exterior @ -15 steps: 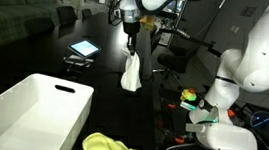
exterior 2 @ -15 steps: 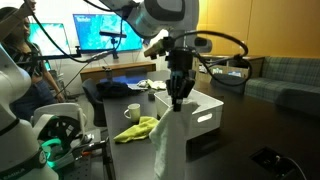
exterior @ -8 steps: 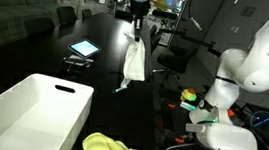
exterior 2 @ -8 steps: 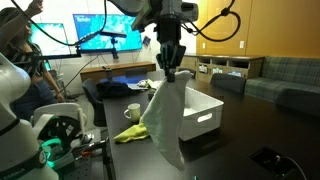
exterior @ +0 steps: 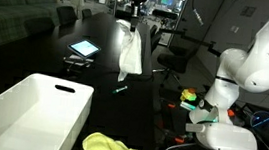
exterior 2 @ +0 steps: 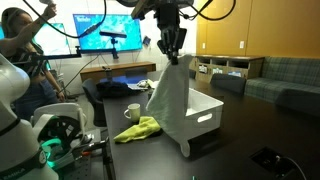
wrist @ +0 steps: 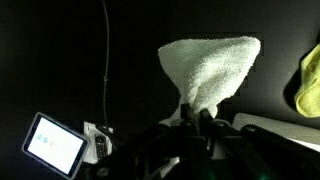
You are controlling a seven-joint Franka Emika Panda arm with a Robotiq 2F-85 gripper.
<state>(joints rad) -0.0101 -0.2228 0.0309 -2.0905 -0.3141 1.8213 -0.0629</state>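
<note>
One towel (exterior 2: 170,100) hung over the dark surface (exterior 2: 245,125), its top corner clamped between the fingers (exterior 2: 172,47). A white bin (exterior 2: 205,108) and a yellow cloth (exterior 2: 140,128) lay behind it.

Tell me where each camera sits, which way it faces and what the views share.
Exterior view: by the white bin, looking along the dark table; arm base at right, gripper at top holding the white towel.
Exterior view: beside the arm base, facing the monitors and a person; gripper at top centre.
Wrist view: on the wrist, looking down past the gripper at the towel and tablet.
Shared: all three show the towel and yellow cloth.
</note>
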